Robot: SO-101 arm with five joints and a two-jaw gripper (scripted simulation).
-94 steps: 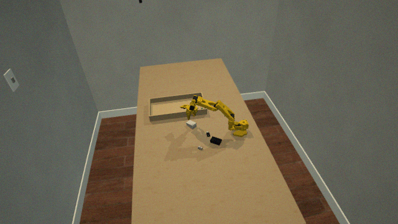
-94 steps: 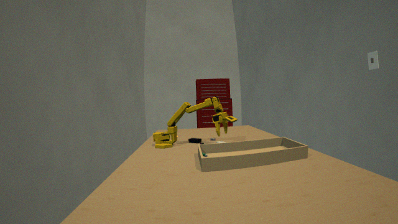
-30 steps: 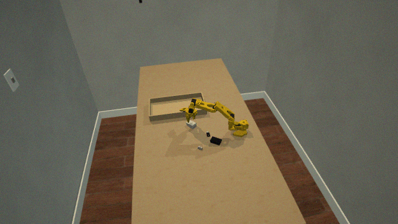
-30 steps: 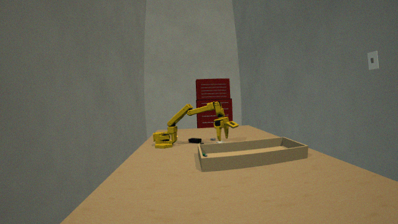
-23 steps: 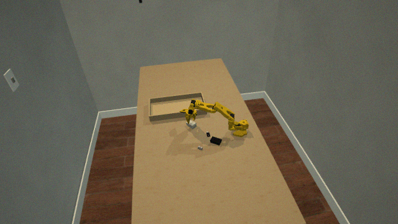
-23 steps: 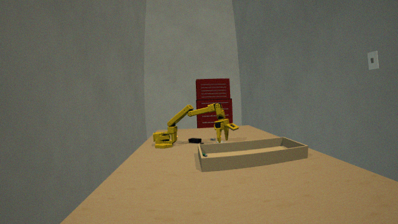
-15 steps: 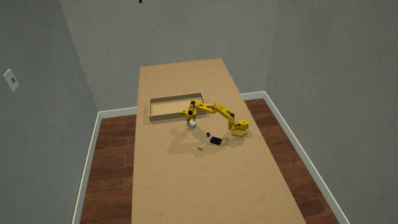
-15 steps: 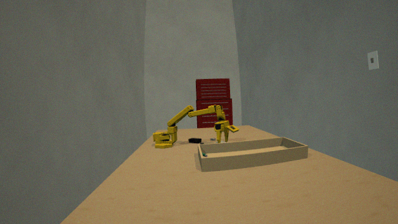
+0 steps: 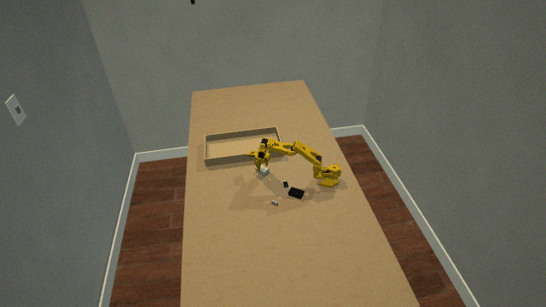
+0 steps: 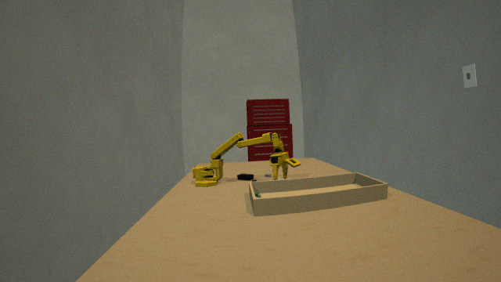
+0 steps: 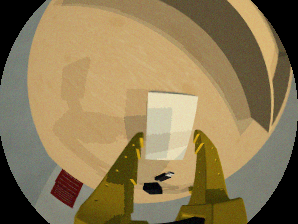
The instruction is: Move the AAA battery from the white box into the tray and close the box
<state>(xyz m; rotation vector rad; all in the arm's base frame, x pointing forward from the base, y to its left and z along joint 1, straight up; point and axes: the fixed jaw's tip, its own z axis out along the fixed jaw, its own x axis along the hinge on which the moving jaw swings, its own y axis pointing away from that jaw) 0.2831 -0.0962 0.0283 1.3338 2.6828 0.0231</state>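
The white box point(image 9: 264, 170) stands on the table just in front of the tray point(image 9: 241, 146). It shows as a white rectangle in the wrist view point(image 11: 170, 124). My gripper point(image 9: 262, 165) points straight down over it, partly open, with a finger on each side of the box point(image 11: 169, 152). I cannot tell whether the fingers touch it. In the exterior view the gripper point(image 10: 279, 177) stands just behind the tray point(image 10: 317, 192). A small teal object point(image 10: 257, 194) lies in the tray's near left corner. It is too small to name.
A black box point(image 9: 296, 193) lies near the arm's base point(image 9: 328, 176), with a small black piece point(image 9: 285, 183) beside it. A small grey-white piece point(image 9: 275, 203) lies further forward. A red cabinet point(image 10: 268, 129) stands behind the table.
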